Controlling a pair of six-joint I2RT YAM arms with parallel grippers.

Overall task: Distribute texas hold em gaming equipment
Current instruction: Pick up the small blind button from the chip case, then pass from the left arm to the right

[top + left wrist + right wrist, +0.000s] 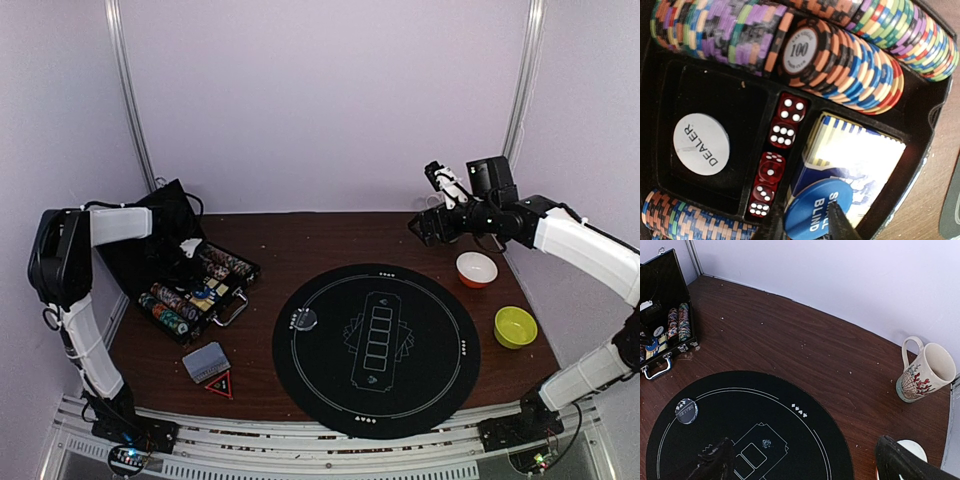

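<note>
Now | left gripper (pixel 805 226) straddles blue small-blind button (pixel 812 202), grip unclear; best lift straight, clearing red dice (pixel 775 160) | right gripper (pixel 807 462) agape, empty

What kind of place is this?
Probably a robot lab set up for poker: a left arm and right arm at a wooden table, a round black card mat, an open case of chips.
</note>
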